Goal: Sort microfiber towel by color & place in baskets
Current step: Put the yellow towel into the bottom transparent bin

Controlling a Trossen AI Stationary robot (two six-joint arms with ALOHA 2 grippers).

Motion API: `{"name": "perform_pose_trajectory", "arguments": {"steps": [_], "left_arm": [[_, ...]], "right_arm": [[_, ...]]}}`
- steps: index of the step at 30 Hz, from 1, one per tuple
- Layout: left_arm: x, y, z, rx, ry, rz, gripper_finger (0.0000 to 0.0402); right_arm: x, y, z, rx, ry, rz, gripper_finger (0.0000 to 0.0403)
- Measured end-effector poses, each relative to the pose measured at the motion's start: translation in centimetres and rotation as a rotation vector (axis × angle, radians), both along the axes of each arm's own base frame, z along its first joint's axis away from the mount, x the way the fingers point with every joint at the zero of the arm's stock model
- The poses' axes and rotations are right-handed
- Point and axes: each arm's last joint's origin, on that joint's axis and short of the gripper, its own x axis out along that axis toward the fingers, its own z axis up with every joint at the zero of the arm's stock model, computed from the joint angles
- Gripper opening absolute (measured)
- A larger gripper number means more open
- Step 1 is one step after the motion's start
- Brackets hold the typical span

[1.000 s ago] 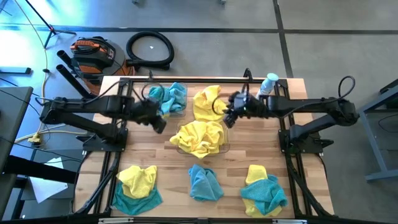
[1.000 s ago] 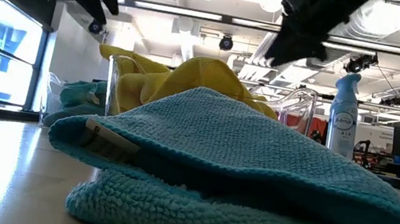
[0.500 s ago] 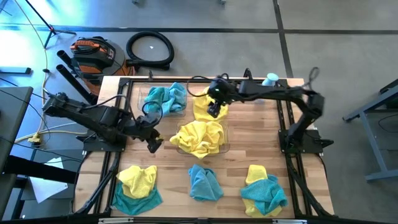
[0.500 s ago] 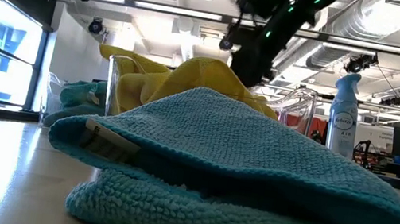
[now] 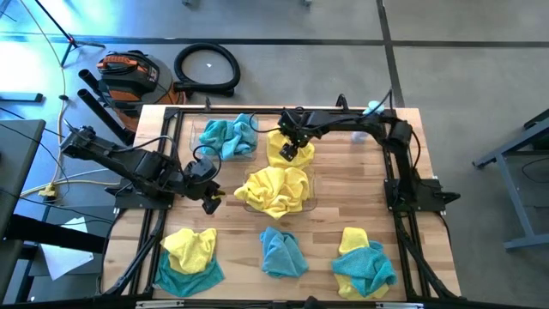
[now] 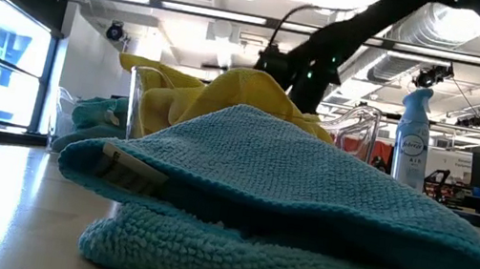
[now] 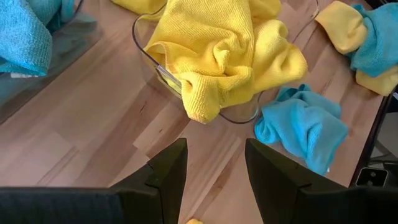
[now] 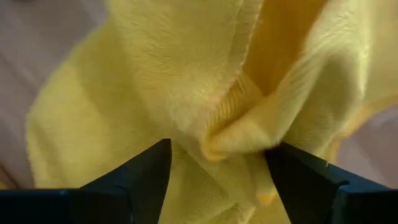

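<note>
Reaching across from the right, the right claw (image 5: 290, 151) has come down over the loose yellow towel (image 5: 288, 142) beyond the yellow-filled basket (image 5: 314, 201), fingers spread around a fold, nothing gripped; the left claw (image 5: 211, 199) has drawn back, open and empty, so a pick looks imminent

In the low view we find a teal towel (image 6: 277, 208) filling the foreground, cut by the right edge and hiding most of the worktop behind it. Behind it, only the top of the yellow heap (image 6: 227, 94) and a strip of basket wall (image 6: 134, 103) show. In the right wrist view, yellow cloth (image 8: 205, 93) fills nearly everything, and we cannot tell whether the fingers (image 8: 143, 180) touch it. In the left wrist view, the bottom edge cuts off the finger bases (image 7: 168, 180). From above, the right gripper (image 5: 289, 152) is visible over the loose yellow towel.
</note>
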Motion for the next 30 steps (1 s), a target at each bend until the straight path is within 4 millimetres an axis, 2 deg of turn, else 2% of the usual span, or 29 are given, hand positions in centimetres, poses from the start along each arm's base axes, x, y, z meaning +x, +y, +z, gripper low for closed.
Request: {"name": "perform_pose_trajectory", "arguments": {"steps": [4,8,11,13,16,18,22,27,30], "left_arm": [[0.0,0.0,0.0,0.017,0.004,-0.021,0.0152],[0.0,0.0,0.0,0.053,0.013,-0.068,0.0152],[0.0,0.0,0.0,0.081,0.023,-0.103,0.0152],[-0.1,0.0,-0.1,0.097,0.031,-0.122,0.0152],[-0.1,0.1,-0.1,0.121,0.045,-0.151,0.0152],[-0.2,0.1,-0.2,0.139,0.063,-0.170,0.0152],[-0.5,0.2,-0.4,0.161,0.097,-0.187,0.0152],[-0.7,0.5,-0.5,0.193,0.136,-0.211,0.0152],[-0.7,0.7,-0.5,0.217,0.147,-0.234,0.0152]], "right_arm": [[-0.3,-0.9,-1.3,0.075,0.007,-0.046,0.0214],[-0.6,-1.2,-1.6,0.083,0.028,-0.063,0.0117],[-1.1,-0.9,-0.9,0.092,0.058,-0.093,0.0029],[-1.6,-0.5,0.2,0.076,0.073,-0.098,0.0016],[-2.5,0.3,3.5,0.027,0.061,-0.111,0.0025],[-3.3,1.2,5.8,-0.019,0.061,-0.125,0.0015],[-5.5,4.0,11.4,-0.089,-0.015,-0.164,0.0010],[-8.8,8.7,17.7,-0.160,-0.191,-0.180,0.0005],[-10.5,12.3,20.3,-0.161,-0.292,-0.141,0.0005]]}}
